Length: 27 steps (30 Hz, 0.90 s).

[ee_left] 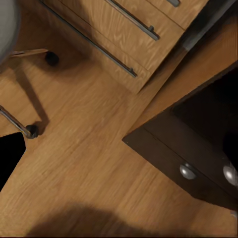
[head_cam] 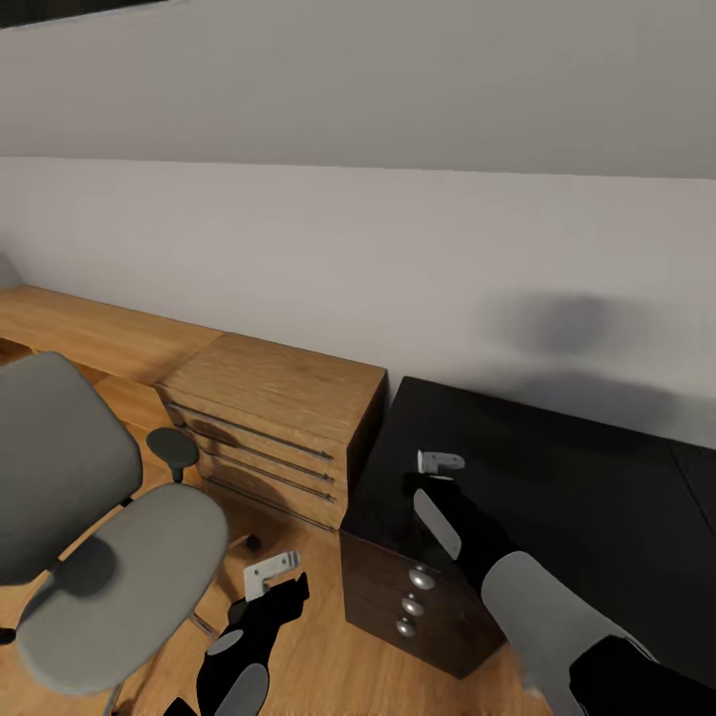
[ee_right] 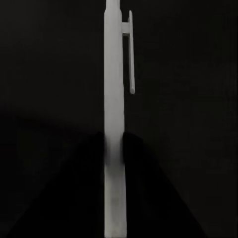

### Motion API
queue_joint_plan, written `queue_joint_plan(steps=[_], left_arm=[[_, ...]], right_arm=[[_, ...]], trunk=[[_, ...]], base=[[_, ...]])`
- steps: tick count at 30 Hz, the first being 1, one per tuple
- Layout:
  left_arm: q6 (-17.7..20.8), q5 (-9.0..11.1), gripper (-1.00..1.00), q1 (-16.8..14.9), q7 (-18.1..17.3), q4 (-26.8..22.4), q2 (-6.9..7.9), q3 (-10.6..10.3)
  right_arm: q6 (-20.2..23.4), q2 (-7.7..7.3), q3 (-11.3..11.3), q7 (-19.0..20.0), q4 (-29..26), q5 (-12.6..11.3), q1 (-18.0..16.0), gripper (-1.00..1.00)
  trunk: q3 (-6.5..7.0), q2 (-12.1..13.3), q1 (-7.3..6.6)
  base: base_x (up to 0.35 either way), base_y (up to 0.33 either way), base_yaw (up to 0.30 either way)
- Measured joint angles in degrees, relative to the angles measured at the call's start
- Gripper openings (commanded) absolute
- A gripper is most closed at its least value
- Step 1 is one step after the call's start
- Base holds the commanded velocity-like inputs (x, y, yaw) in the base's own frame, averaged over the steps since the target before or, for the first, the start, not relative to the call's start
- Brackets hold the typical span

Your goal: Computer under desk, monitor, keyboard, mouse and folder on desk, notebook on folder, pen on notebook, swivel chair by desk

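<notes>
Pen (ee_right: 114, 119): one, pinched in right jaws (head_cam: 439, 463) over desk (head_cam: 557, 487); left jaws (head_cam: 270, 571) state unclear

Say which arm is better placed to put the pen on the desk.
Right: right gripper is over the desk with the pen between its fingers; left gripper hangs low above the floor.

Swivel chair (head_cam: 89, 527) left of wooden cabinet (head_cam: 273, 423), desk (head_cam: 557, 477) right
</notes>
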Motion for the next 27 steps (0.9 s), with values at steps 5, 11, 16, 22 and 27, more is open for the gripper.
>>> queue_joint_plan(steps=[5, 11, 16, 22, 27], left_arm=[[0.0, -0.1, 1.00, 0.0, 0.0, -0.1, 0.00, 0.0], [0.1, 0.0, 1.00, 0.0, 0.0, -0.1, 0.01, 0.0], [0.2, 0.0, 1.00, 0.0, 0.0, -0.6, 0.00, -0.1], [0.2, 0.2, 1.00, 0.0, -0.1, 0.5, 0.67, -0.3], [-1.1, 0.3, 1.00, 0.0, -3.6, 24.6, 2.67, -1.9]], right_arm=[[0.3, -3.84, -1.6, 0.0, -4.5, -4.1, 0.1, -1.00], [0.2, -6.04, -1.9, -0.1, -7.5, -7.9, 0.1, -1.00], [0.1, -10.19, -2.1, -0.2, -10.2, -15.2, 0.2, -1.00], [0.1, -10.47, -2.4, -0.2, -10.2, -15.5, 0.2, -1.00], [0.4, -12.33, -2.8, -0.3, -10.3, -15.4, 0.2, -1.00]], trunk=[[0.90, 2.0, -1.10], [1.98, 4.4, -2.44], [2.71, 6.0, -3.33], [2.72, 6.0, -3.33], [2.72, 6.0, -3.33]], base=[[-0.299, -0.136, 0.000], [-0.114, -0.058, -0.006], [-0.002, -0.001, -0.076], [0.000, 0.000, -0.026], [0.000, 0.000, -0.203]])
